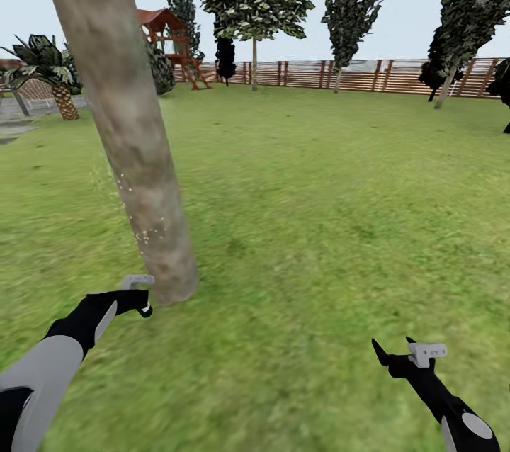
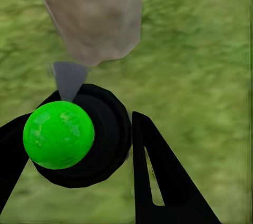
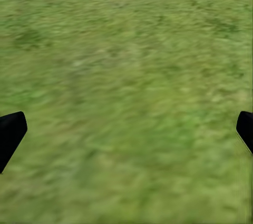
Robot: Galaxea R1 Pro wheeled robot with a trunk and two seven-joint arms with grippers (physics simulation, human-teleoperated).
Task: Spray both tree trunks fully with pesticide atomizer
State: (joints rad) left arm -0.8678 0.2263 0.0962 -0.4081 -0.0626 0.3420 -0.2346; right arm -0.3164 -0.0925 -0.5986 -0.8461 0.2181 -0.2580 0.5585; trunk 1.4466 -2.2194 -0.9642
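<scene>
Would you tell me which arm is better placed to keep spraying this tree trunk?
Left. The left gripper holds the pesticide atomizer right beside the tree trunk, its nozzle aimed at the base. The right gripper hangs open and empty over grass.

Tree trunk (image 1: 120, 119) top cut off

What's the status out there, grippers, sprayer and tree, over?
Left gripper shut on the pesticide atomizer, nozzle toward the tree trunk. Right gripper open over grass, empty. White pesticide specks on lower trunk. Nothing in the way.
</scene>
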